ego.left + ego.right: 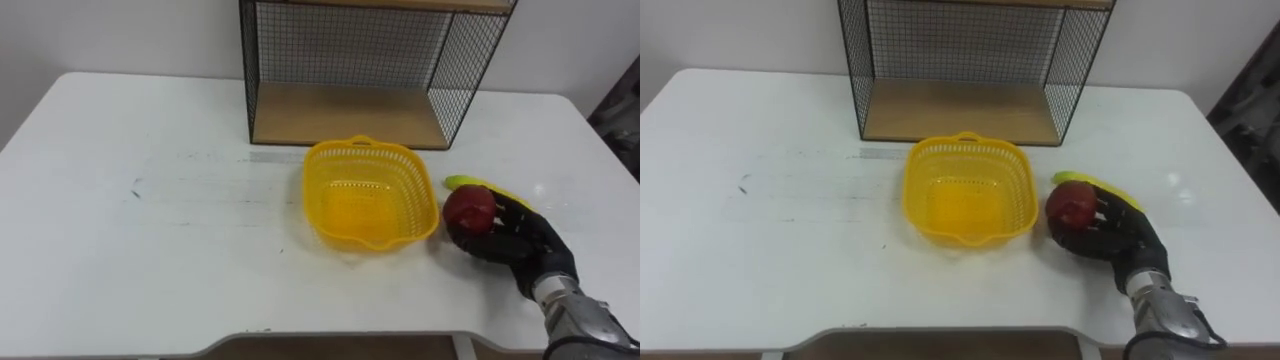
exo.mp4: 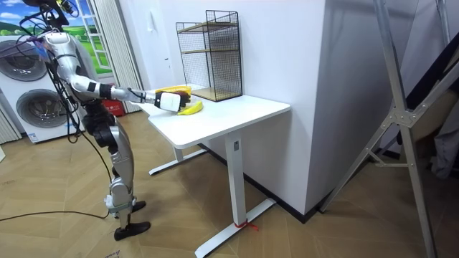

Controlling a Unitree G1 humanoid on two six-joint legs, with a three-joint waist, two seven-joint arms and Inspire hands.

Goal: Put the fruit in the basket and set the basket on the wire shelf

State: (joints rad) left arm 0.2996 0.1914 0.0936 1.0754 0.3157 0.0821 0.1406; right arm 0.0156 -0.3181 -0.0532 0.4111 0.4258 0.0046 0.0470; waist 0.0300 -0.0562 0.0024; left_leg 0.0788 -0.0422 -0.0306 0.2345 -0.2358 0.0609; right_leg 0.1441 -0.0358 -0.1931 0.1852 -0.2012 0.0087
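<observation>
**A:** Left eye view. What do we label first?

**B:** We label the yellow basket [image 1: 370, 195]. It stands empty on the white surface [image 1: 150, 210], near the middle. Just to its right we mark the right hand [image 1: 512, 240], dark-fingered, coming in from the lower right.

**A:** And how do we describe its fingers?

**B:** We note them curled round a red apple [image 1: 470, 208]. The apple sits in that grasp outside the basket, close beside its right wall. We cannot tell whether the apple touches the surface.

**A:** Right eye view. What do we add?

**B:** We add the banana [image 1: 1088, 181]. It lies on the surface behind the hand and apple, partly hidden by them, also outside the basket. Behind the basket we mark the wire shelf [image 1: 970, 40], black mesh with a wooden bottom board, standing at the far edge of the surface. The basket lies just in front of that board and is not on it.

**A:** Room view. What do we show?

**B:** We show the robot standing at the end of the surface on the room view's left, one arm stretched out over it towards the yellow items. The wire shelf stands at the far corner against the wall. Behind the robot we mark washing machines [image 2: 29, 107].
</observation>
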